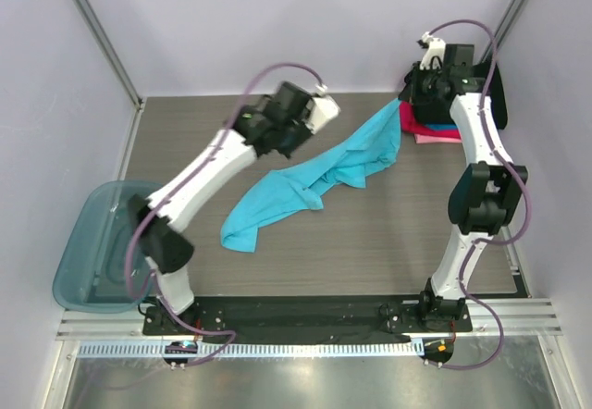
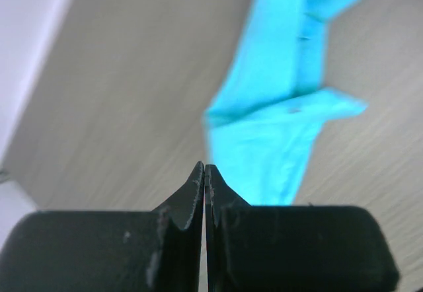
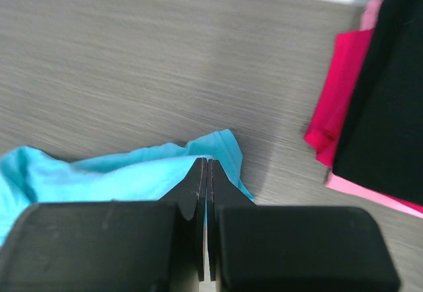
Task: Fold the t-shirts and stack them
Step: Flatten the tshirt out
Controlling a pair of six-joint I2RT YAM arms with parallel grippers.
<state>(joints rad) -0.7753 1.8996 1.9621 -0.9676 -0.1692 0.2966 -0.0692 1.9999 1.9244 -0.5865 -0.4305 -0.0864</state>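
Note:
A bright turquoise t-shirt (image 1: 305, 182) lies unfolded and stretched diagonally across the table, from the front left up to the back right. My right gripper (image 1: 407, 96) is shut on its upper corner and holds that end lifted; the cloth shows at the fingertips in the right wrist view (image 3: 119, 176). My left gripper (image 1: 326, 105) is shut and empty, raised above the table behind the shirt, which shows blurred below it in the left wrist view (image 2: 277, 127). A stack of folded shirts, magenta (image 1: 433, 133) under black (image 3: 390, 107), sits at the back right.
A translucent blue-grey plastic bin (image 1: 92, 242) stands at the table's left front edge. Walls close in at the back and both sides. The folded stack lies just right of my right gripper (image 3: 207, 162).

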